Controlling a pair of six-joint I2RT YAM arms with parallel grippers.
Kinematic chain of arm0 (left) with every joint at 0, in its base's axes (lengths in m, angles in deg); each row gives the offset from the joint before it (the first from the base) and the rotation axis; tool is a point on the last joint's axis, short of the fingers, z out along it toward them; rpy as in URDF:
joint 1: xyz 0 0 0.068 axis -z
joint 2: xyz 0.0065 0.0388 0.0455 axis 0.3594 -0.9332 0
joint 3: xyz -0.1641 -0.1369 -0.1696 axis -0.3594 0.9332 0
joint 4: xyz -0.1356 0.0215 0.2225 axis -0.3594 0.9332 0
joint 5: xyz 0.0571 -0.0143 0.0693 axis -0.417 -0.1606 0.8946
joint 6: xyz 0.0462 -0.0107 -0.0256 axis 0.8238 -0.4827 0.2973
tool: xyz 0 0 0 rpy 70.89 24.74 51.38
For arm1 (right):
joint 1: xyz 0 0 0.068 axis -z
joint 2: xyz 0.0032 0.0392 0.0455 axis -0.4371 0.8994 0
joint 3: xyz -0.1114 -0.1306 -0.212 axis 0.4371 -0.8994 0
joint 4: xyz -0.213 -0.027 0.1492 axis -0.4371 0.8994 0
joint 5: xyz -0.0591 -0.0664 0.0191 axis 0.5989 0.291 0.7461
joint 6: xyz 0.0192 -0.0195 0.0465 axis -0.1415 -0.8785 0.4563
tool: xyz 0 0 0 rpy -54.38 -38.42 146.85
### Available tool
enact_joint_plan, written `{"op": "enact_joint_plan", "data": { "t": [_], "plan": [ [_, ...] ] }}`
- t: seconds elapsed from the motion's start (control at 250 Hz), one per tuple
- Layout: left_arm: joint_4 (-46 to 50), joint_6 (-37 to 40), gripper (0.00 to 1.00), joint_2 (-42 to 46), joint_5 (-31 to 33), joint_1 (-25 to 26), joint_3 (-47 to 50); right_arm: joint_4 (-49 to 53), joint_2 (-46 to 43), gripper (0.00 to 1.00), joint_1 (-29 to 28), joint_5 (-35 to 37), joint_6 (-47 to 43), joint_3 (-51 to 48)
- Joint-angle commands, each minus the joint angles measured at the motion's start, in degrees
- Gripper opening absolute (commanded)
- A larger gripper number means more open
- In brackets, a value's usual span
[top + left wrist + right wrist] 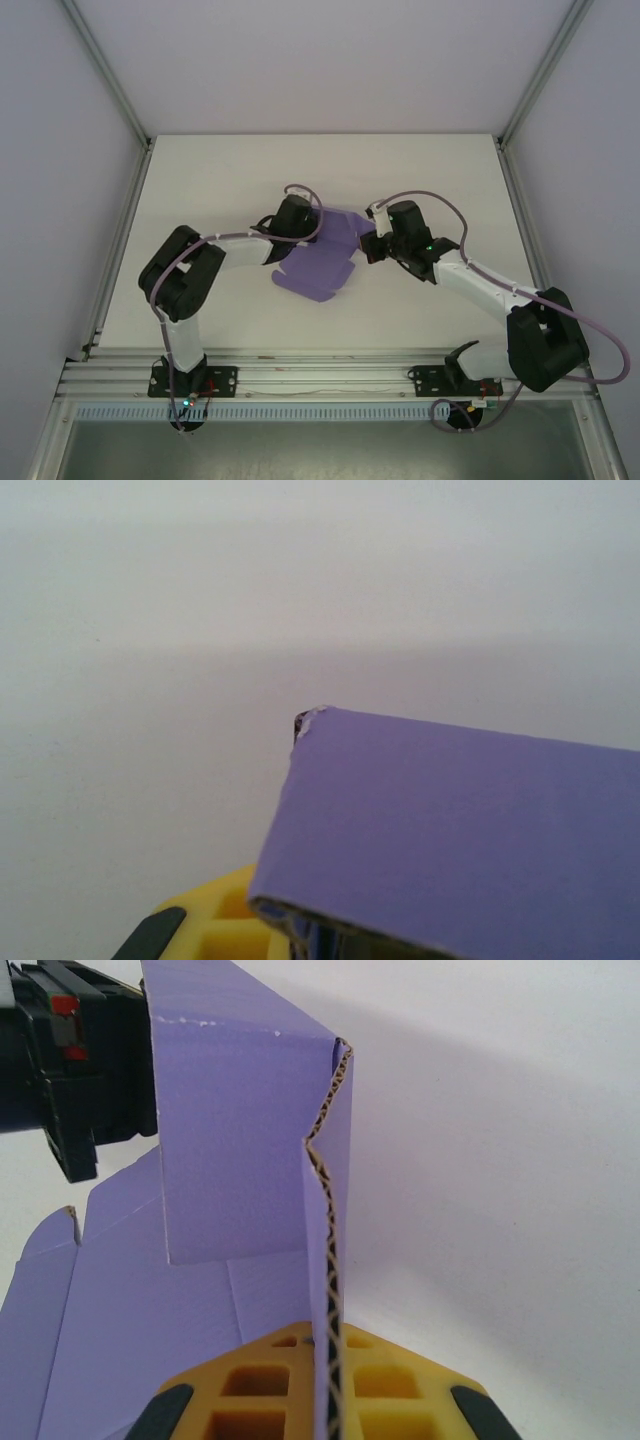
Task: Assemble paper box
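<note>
the paper box (318,265), a purple sheet only half folded, lies on the table (200,190) between the two arms, with one panel raised. the right gripper (325,1395) seems clamped on a standing panel, whose corrugated edge runs down between its yellow pads (430,1395). the left gripper (314,228) sits at the sheet's far corner. a purple panel hides most of its fingers, so i cannot tell whether it grips.
</note>
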Motion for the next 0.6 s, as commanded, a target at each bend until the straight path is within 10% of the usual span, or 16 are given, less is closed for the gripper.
{"op": "enact_joint_plan", "data": {
  "t": [0.0, 0.308, 0.596],
  "plan": [
    [4.9, 0.0, 0.00, -4.0, 7.8, 0.1, 1.9, 0.4, -1.1, 0.03, -0.2, 0.2, 1.6, 0.1],
    [-7.0, 4.3, 0.00, 5.0, -3.0, 0.6, 9.0, 0.9, -6.3, 0.64, -0.1, 8.4, 2.4, -0.6],
    [-5.7, 4.1, 0.00, 7.8, 0.1, 0.8, 10.0, -1.8, -12.8, 0.84, -0.1, 17.4, 1.2, -2.0]
  ]
}}
